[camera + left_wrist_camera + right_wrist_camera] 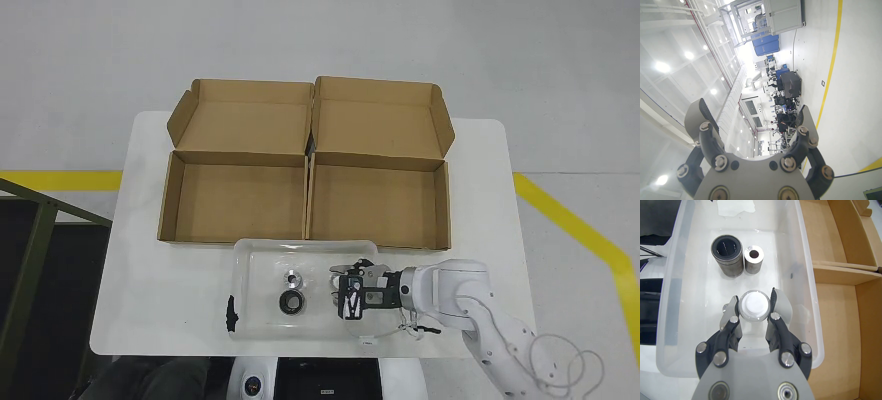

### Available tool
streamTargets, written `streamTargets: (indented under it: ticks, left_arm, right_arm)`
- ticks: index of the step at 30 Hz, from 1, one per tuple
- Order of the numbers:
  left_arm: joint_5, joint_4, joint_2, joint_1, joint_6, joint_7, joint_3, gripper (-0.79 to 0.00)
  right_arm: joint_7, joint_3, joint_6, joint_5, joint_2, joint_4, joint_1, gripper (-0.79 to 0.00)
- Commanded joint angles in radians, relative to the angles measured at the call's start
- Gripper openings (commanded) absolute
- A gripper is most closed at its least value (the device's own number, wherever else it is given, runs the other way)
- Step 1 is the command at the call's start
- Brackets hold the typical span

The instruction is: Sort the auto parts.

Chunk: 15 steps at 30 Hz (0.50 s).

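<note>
Right gripper (754, 294) clamped on white cap (754, 308), apart from clear bin (808, 279) walls, linear bearing (727, 255) left; left gripper (753, 103) gaping, empty.

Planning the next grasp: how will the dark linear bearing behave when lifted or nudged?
The linear bearing looks metal: probably rigid, heavy for its size. Standing on end, it might tip if pushed high, then roll on the smooth floor of the clear bin.
</note>
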Motion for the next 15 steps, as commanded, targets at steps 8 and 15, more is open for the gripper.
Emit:
streamTargets:
  ticks: [8, 15]
  left_arm:
    - [0.0, 0.0, 0.0, 0.0, 0.0, 0.0, 0.0, 0.0]
    - [0.0, 0.0, 0.0, 0.0, 0.0, 0.0, 0.0, 0.0]
  right_arm:
    - [-0.073, 0.005, 0.015, 0.042, 0.004, -0.046, 0.009, -0.785]
    - [-0.151, 0.007, 0.016, 0.088, 0.005, -0.075, 0.026, -0.785]
